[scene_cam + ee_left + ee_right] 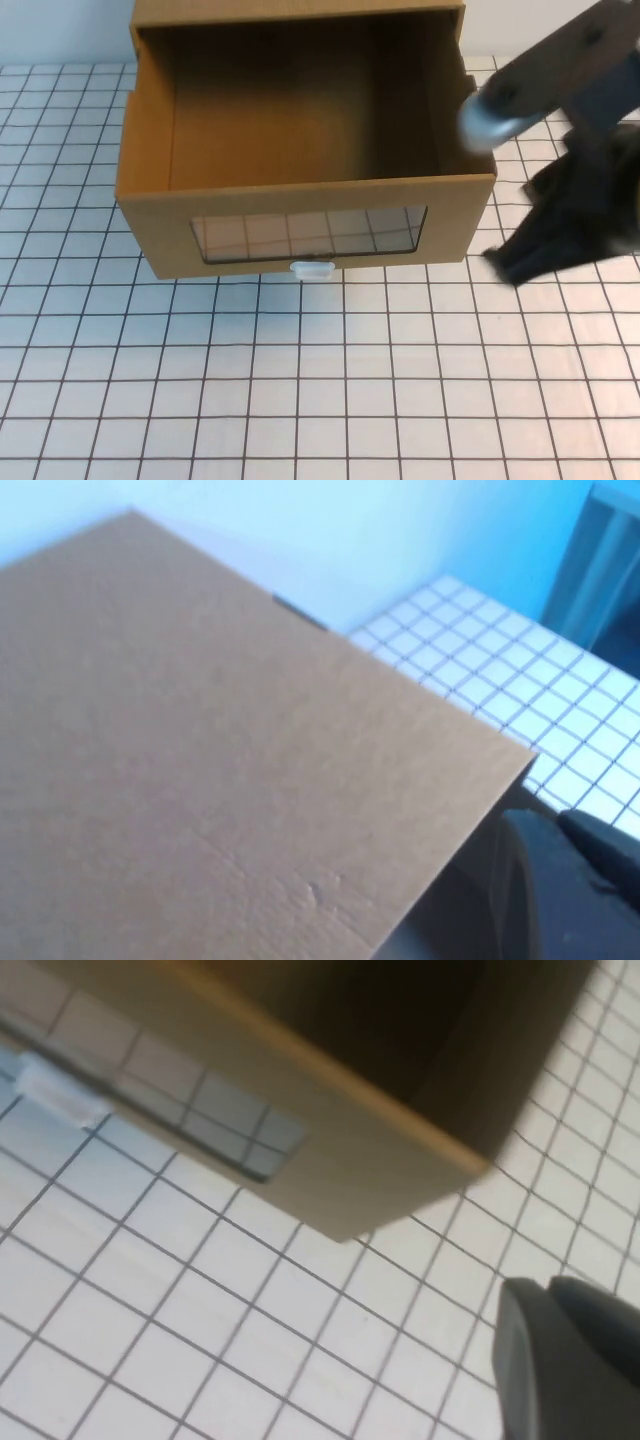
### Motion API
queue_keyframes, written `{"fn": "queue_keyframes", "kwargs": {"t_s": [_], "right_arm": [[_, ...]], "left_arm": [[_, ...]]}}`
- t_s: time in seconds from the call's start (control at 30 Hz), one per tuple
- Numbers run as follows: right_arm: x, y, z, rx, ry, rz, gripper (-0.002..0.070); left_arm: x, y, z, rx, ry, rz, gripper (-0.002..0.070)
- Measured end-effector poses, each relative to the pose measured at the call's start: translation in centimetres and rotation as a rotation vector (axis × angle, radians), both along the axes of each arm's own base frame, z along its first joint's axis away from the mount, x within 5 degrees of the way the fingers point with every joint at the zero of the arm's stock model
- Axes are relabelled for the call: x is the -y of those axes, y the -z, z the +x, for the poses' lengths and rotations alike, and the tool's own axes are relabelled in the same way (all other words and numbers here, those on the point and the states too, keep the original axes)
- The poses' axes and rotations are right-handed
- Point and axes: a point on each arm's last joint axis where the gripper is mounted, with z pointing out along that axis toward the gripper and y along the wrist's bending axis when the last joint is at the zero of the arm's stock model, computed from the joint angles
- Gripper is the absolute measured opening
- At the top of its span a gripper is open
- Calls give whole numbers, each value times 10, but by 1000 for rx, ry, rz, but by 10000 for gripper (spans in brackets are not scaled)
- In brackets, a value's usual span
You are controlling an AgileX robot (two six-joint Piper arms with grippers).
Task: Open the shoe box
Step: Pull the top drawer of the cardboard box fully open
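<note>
The brown cardboard shoe box (150, 215) stands at the back middle of the table. Its drawer is slid out toward me, and the inside (300, 110) shows nothing in it. The front wall carries a clear window (310, 233) and a small white pull tab (311, 268). My right gripper (505, 262) hangs shut and holding nothing just off the drawer's front right corner. The right wrist view shows that corner (400, 1160), the tab (55, 1090) and the right gripper (565, 1360) apart from the box. My left gripper (575, 880) sits close to a flat box panel (220, 740) and is outside the high view.
White gridded tabletop (320, 400) spreads in front of the box and to both sides. The right arm (560, 70) reaches in from the upper right, over the box's right side. A pale wall runs behind the box.
</note>
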Motion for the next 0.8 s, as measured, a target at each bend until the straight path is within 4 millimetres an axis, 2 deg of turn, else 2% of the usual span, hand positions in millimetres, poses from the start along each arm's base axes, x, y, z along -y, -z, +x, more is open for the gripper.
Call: {"fn": "queue_keyframes", "kwargs": {"t_s": [0.1,0.3,0.4,0.53,0.67,0.8], "right_arm": [[24,-8,12,-56,71,36,-10],[77,-8,22,-171,172,83,-13],[98,-8,8,-185,171,150,-13],[119,-8,-25,-125,175,282,-13],[129,8,-64,-41,144,390,-13],[136,33,-89,33,121,458,-13]], "left_arm": [[-6,-17,-22,39,-6,-6,-1],[-22,-18,-62,8,-47,53,-2],[-34,-8,-89,-16,-87,96,-2],[-53,6,-138,58,-153,94,-2],[-72,36,-193,205,-208,50,-2],[-91,94,-243,334,-282,3,-2]]}}
